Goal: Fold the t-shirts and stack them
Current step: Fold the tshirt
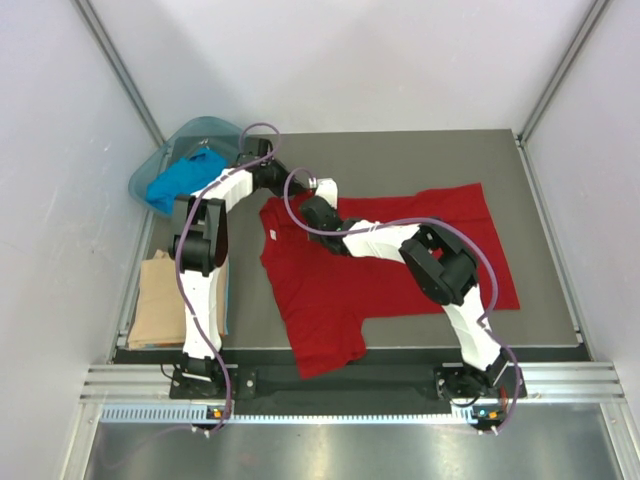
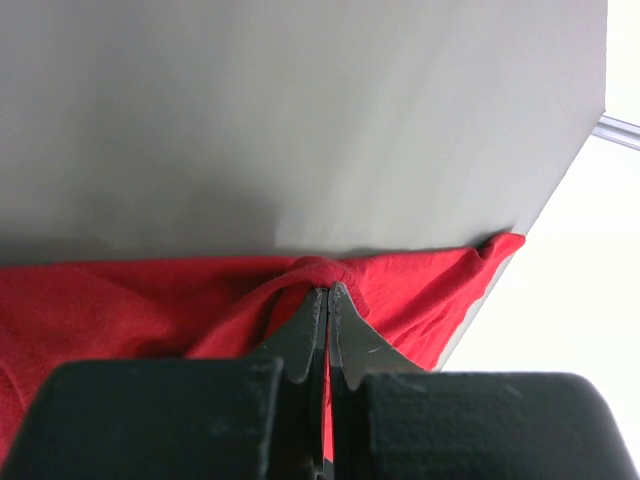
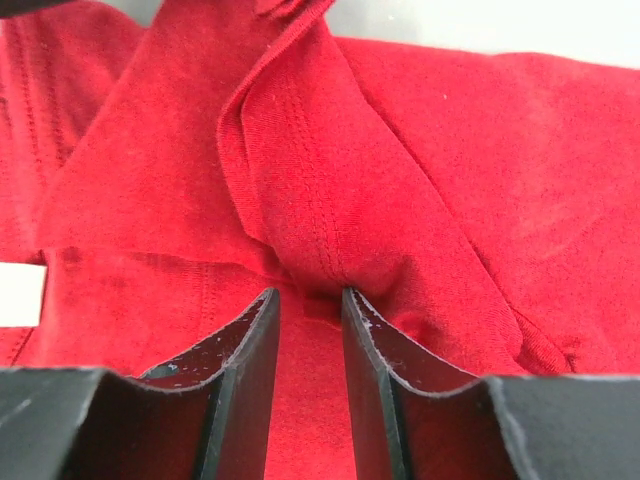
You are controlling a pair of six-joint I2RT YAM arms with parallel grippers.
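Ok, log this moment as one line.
left gripper: shut on red shirt edge | right gripper: open, over shirt fold | blue shirt: in basin | tan shirt: folded at left

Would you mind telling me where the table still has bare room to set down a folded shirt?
Bare table lies beyond the red t-shirt, along the far edge, plus a strip right of it. The left side is crowded: teal basin holding the blue t-shirt, tan t-shirt nearer.

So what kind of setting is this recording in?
Most likely a lab test cell, not a home: plain white panels wall in a grey table, with aluminium framing rails along the near edge where both arms are bolted. Only t-shirts and a teal plastic basin are out.
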